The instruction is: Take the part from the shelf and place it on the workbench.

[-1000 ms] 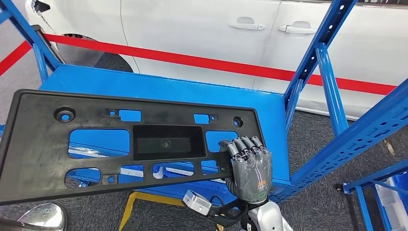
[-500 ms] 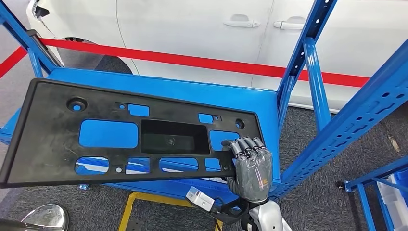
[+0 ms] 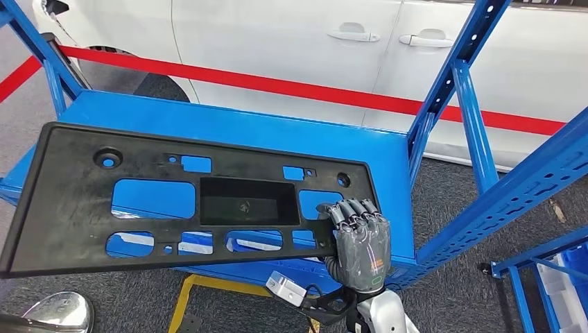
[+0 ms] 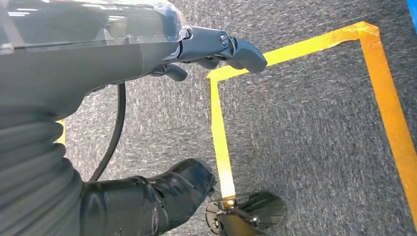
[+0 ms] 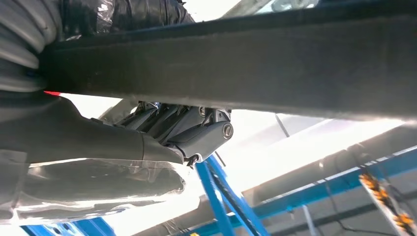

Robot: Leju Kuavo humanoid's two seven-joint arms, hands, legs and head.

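Note:
The part (image 3: 69,208) is a long black plastic panel with several cut-outs and a recessed box in its middle. It hangs nearly level just above the blue shelf deck (image 3: 277,135), reaching out past the deck's near-left edge. My right hand (image 3: 360,243) grips its near right corner, fingers curled over the top edge. In the right wrist view the panel (image 5: 246,64) crosses as a dark bar with my right hand (image 5: 147,132) wrapped around it. My left hand (image 4: 147,44) hangs over the grey carpet and holds nothing, its fingers loosely extended.
Blue shelf uprights (image 3: 451,83) rise at the right and a slanted beam (image 3: 527,187) crosses in front of them. A white car (image 3: 277,41) stands behind a red barrier belt (image 3: 277,87). Yellow tape (image 4: 221,142) marks the carpet.
The view swayed left and back. The panel's far left end has sunk slightly, so it lies more level over the shelf. My right hand keeps the same grip.

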